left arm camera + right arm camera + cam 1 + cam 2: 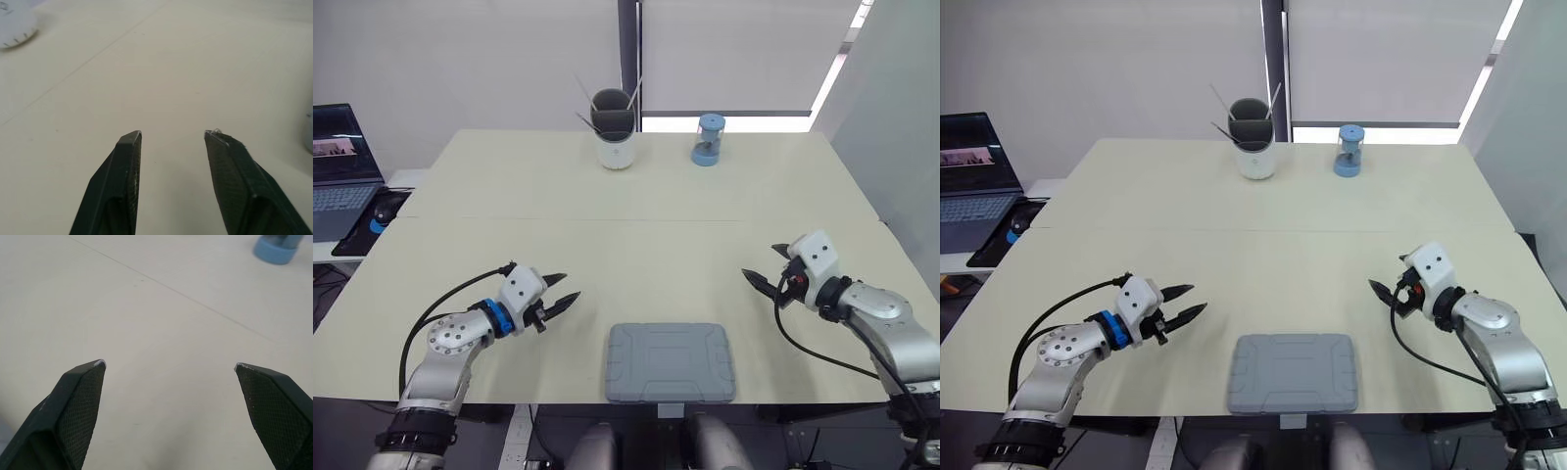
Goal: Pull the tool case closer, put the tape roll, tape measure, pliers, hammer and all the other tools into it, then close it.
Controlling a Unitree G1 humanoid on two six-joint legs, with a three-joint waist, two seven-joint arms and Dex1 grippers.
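Likely wrap-up: case (671,362) shut at near edge. Left gripper (570,286), right gripper (762,262) spread open, empty; retreat without nudging it.

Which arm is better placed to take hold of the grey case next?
Left, narrowly. The left claw hangs open a little nearer the case than the right claw, which is also open. Either could probably reach.

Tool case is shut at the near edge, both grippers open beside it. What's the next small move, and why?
Probably just draw both arms back. The tool case lies shut at the near edge of the table. The left gripper and right gripper hang open on either side of it, touching nothing. The far side holds a white holder with sticks and a blue jar, not tools.
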